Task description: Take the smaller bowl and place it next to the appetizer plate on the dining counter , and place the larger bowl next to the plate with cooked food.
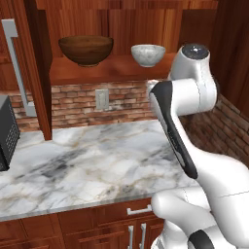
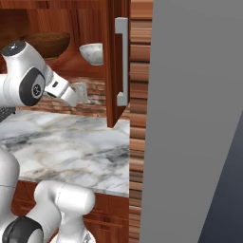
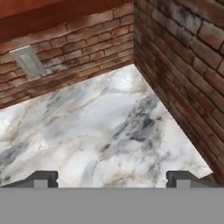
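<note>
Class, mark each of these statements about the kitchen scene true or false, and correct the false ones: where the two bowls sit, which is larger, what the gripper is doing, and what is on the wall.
1. Both bowls sit on the wooden shelf above the counter. True.
2. The wooden bowl is the smaller of the two. False: it is larger than the white bowl.
3. The gripper is shut on the white bowl. False: its fingertips are spread wide apart with nothing between them, over the marble counter.
4. A wall outlet is set in the brick wall. True.
5. The white bowl lies on the marble counter. False: it is on the shelf, right of the wooden bowl in the left base view.
</note>
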